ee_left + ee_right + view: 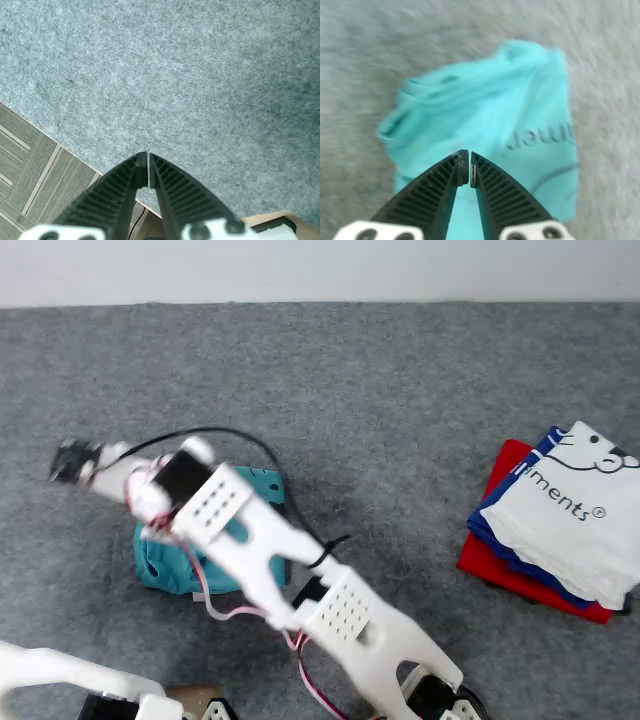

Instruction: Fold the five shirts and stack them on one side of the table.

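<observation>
One teal shirt (520,125) lies beneath the right pincer (469,167), jaws pressed together and empty; the closed left pincer (148,167) hangs over bare bench (200,75)

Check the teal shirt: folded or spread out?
Folded, loosely: the teal shirt is a compact bundle with layered edges, not laid flat.

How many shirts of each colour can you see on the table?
teal shirt: 1
red shirt: 1
blue shirt: 1
white shirt: 1
Total: 4 shirts in sight
</observation>
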Tool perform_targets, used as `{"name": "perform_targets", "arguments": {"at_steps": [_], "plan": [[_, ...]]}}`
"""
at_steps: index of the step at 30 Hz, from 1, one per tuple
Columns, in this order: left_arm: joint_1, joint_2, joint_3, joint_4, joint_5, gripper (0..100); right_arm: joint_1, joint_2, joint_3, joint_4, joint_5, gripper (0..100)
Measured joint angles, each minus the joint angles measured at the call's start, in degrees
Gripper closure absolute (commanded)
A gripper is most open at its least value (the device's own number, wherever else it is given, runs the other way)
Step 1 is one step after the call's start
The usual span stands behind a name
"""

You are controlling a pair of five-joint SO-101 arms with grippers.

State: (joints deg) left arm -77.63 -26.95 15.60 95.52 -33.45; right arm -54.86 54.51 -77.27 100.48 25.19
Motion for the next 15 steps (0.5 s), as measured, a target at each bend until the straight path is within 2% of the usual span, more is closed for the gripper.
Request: {"name": "perform_targets", "arguments": {"at_steps": [7, 11, 15], "plan": [[0.0, 0.0, 0.0, 0.0, 0.0, 98, 9.2, 0.1, 9.8, 0.0, 0.0, 99.0], [0.0, 0.0, 0.0, 0.0, 0.0, 98, 7.3, 3.3, 10.6, -1.8, 0.0, 99.0], [0.0, 0.0, 0.0, 0.0, 0.0, 98, 0.4, 4.4, 10.1, -5.9, 0.0, 99.0]]}}
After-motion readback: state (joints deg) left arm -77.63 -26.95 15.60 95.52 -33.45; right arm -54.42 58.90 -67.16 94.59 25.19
